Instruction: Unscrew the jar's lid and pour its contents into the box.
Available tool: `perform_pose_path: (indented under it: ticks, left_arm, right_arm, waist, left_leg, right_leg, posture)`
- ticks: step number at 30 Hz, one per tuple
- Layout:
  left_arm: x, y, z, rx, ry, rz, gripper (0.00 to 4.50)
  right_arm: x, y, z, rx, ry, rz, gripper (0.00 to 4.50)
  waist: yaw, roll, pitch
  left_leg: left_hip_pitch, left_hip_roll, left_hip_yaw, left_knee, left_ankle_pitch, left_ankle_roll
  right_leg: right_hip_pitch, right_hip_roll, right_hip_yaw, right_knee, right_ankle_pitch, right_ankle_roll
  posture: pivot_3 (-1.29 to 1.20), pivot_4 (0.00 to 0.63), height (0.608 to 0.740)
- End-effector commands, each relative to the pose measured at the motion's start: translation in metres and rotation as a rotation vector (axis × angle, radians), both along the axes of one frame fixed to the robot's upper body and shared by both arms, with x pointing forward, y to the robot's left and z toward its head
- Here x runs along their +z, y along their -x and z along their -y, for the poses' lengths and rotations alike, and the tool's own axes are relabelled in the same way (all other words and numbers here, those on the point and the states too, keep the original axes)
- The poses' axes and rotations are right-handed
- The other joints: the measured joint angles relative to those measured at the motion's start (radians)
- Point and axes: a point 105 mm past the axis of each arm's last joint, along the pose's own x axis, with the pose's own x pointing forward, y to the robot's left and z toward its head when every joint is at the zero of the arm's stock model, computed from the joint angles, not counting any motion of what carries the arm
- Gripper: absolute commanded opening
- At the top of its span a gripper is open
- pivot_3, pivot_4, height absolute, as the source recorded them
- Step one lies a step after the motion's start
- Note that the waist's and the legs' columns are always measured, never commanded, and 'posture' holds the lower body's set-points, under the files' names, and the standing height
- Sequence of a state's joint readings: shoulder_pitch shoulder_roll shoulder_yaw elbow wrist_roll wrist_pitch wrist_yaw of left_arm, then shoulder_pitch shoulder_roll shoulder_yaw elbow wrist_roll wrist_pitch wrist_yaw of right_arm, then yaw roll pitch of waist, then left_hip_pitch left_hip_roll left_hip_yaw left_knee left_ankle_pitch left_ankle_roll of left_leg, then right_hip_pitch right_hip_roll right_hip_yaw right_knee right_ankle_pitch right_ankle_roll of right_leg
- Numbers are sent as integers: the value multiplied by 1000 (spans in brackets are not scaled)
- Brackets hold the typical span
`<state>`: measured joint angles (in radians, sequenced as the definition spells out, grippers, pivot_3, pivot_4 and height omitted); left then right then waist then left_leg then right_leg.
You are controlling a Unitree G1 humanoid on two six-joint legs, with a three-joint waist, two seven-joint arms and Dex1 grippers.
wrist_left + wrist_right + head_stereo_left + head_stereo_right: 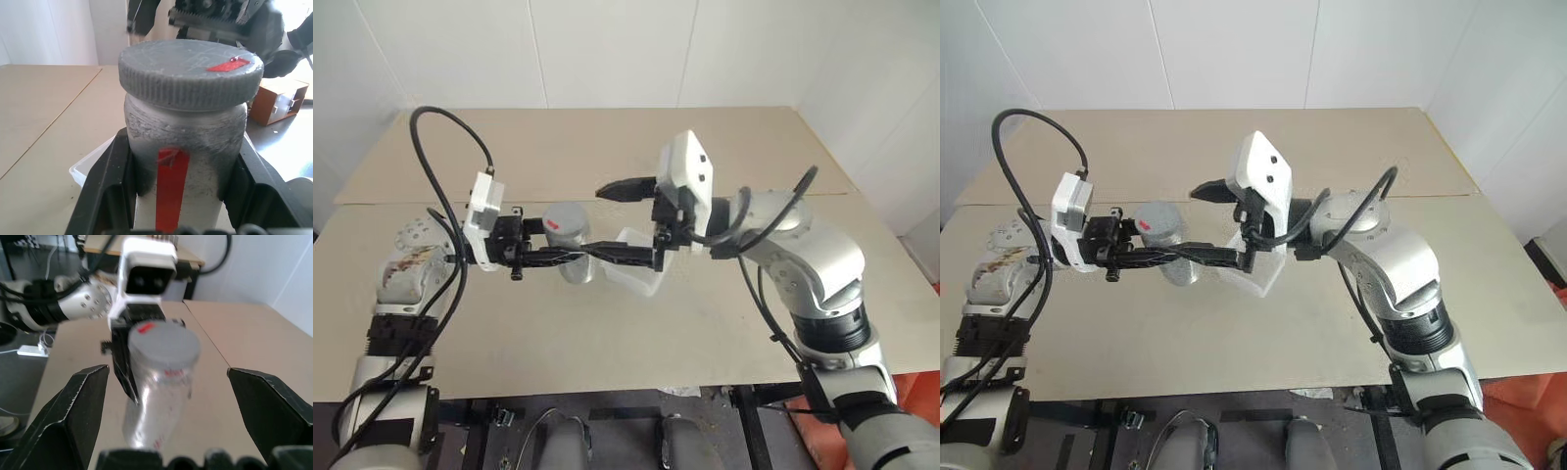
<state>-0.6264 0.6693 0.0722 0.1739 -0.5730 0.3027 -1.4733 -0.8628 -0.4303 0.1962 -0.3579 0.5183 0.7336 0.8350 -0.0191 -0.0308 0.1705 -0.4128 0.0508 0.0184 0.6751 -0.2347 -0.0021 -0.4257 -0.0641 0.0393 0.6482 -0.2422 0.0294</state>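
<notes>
The left gripper (570,257) is clamped on the jar (572,253), holding it above the table (607,333), lid (567,222) still on; the right gripper (612,221), fingers wide apart, faces it, over the box (641,278)

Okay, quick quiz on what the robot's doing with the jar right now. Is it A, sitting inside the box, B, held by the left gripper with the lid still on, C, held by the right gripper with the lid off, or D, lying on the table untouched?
B: the left gripper is clamped on the jar, the lid is still screwed on, and the right gripper stands open, apart from it.
</notes>
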Motion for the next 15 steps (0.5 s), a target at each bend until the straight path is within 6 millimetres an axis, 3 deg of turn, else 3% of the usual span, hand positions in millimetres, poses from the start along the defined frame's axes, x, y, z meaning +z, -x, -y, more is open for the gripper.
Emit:
perform_pose_path:
  ticks: [1, 15]
  left_arm:
    - [10, -1, 2, -7, 6, 55, 1927]
    - [10, 1, 0, -6, 3, 62, 1927]
  right_arm:
    - [12, 0, -12, -7, -12, 26, 4476]
    - [11, -9, -37, -9, 5, -43, 4476]
  waist:
    - [0, 0, 0]
    - [3, 0, 0]
  left_leg:
    - [0, 0, 0, 0, 0, 0]
    - [0, 0, 0, 0, 0, 0]
  right_leg:
    - [0, 0, 0, 0, 0, 0]
    - [0, 0, 0, 0, 0, 0]
  posture:
    - [0, 150, 740]
    - [0, 150, 740]
